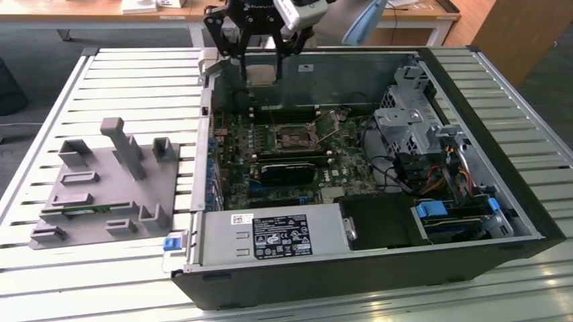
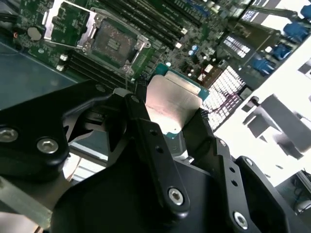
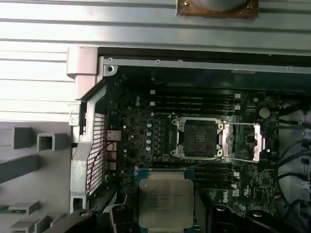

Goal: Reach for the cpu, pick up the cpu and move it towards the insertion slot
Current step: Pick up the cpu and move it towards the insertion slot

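Note:
The cpu (image 1: 260,74) is a flat silver square, and my gripper (image 1: 260,66) is shut on it, holding it in the air in front of the far wall of the open computer case (image 1: 465,74). In both wrist views the black fingers (image 2: 142,124) clamp the cpu (image 2: 171,102) by two opposite edges. The insertion slot (image 1: 291,137) sits lower down on the green motherboard, a square socket with its metal frame swung open. In the first wrist view the cpu (image 3: 165,199) hangs a short way off from the insertion slot (image 3: 198,138). The second wrist view shows the insertion slot (image 2: 114,41) beyond the chip.
A grey fixture block (image 1: 107,181) with a narrow green strip (image 1: 85,211) lies on the slatted table at the exterior view's left. Inside the case are a black card (image 1: 286,171), memory slots (image 3: 194,99), a power supply (image 1: 268,235) and a drive cage (image 1: 412,127) with cables.

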Available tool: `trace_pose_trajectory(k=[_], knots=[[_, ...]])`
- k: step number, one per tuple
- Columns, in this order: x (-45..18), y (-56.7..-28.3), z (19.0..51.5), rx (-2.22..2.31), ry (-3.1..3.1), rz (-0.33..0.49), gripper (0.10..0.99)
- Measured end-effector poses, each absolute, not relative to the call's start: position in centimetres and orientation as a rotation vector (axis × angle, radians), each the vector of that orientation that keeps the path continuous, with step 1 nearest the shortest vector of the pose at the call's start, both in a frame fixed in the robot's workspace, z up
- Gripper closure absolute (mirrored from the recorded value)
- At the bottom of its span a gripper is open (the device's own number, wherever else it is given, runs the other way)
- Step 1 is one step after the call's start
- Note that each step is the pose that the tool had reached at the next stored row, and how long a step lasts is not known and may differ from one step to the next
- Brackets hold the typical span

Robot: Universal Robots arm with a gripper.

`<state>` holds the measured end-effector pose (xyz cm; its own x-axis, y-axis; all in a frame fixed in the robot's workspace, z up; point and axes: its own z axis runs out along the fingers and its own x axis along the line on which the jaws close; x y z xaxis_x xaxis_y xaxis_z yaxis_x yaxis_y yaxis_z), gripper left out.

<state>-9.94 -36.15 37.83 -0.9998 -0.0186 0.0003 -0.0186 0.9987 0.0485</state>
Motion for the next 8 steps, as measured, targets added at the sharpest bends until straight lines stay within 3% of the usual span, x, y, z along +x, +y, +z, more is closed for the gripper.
trace_pose_trajectory(k=[8], knots=[[-8.0, -34.8, 37.6, 0.029, -3.14, -0.076, 0.541]])
